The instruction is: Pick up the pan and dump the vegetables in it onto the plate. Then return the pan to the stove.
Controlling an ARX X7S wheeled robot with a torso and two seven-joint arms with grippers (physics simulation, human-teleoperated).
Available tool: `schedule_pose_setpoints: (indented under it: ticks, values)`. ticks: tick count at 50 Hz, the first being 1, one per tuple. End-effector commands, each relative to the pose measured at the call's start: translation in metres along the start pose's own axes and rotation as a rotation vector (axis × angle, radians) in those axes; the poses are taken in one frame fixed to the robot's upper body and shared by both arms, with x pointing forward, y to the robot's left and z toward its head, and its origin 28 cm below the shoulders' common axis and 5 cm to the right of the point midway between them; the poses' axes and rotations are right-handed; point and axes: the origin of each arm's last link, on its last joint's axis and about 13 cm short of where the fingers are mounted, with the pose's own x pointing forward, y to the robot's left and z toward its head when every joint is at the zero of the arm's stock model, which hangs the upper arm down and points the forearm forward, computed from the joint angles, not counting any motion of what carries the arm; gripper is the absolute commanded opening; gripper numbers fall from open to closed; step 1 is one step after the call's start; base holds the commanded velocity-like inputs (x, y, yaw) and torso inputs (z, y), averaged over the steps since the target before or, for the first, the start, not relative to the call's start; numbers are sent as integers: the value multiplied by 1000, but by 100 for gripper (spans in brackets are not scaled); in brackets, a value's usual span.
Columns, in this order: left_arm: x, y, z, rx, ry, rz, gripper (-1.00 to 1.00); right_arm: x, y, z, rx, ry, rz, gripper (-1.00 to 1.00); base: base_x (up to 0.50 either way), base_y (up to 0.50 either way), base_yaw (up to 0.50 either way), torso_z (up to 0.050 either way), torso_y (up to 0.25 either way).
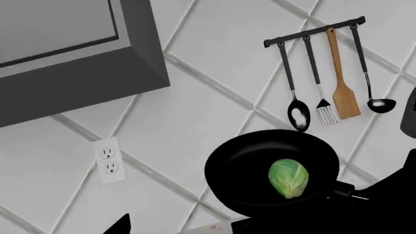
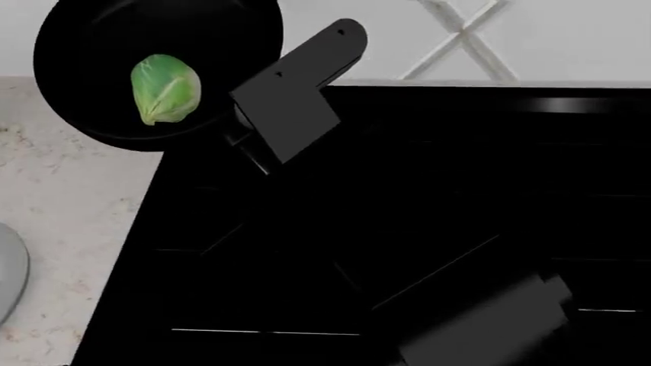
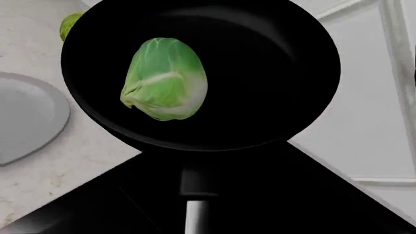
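Note:
The black pan (image 2: 102, 30) is held up at the stove's far-left corner, by the wall, with one green vegetable (image 2: 165, 88) lying in it. My right gripper (image 2: 254, 114) is shut on the pan's handle (image 2: 336, 38). In the right wrist view the pan (image 3: 260, 73) fills the frame with the vegetable (image 3: 165, 80) inside. A second vegetable (image 3: 68, 24) lies on the counter beyond the pan, past the grey plate (image 3: 26, 117). The plate's edge (image 2: 8, 278) shows at the left of the head view. My left gripper (image 1: 201, 229) looks open and empty, aimed at the wall, with the pan (image 1: 247, 165) ahead of it.
The black glass stove (image 2: 407, 229) fills the right and middle of the head view, with speckled counter (image 2: 72, 229) to its left. On the tiled wall are a utensil rack (image 1: 325, 73), an outlet (image 1: 108, 161) and a grey cabinet.

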Motion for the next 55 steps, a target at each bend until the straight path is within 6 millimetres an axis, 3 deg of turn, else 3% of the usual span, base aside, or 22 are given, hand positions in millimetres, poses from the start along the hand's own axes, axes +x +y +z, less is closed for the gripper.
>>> schedule_pose_setpoints:
  ticks: [1,21,27,39,45,55]
  values:
    - [0,-1,2,-3,-30,-37,100,-10,-6,20,-13,-94,-94,-100,31,500,0,0,0]
    - [-6,-3,-3,-4,-26,-38,100,0,-5,21,-9,-95,-84,-100,0,500,0,1,3]
    - [-9,-4,-5,-7,-27,-37,100,8,-2,17,-26,-69,-77,-100,0,63,0,0,2]
    - [-12,-6,-8,-10,-19,-32,100,31,-1,12,-271,-20,-212,-100,0,0,0,1,3]
    - [-14,-6,-9,-12,-17,-32,100,31,8,12,-435,-28,-264,-100,0,0,0,0,2]
    - [-16,-7,-9,-17,-15,-25,100,23,25,18,-547,-86,-260,-100,0,0,0,1,3]
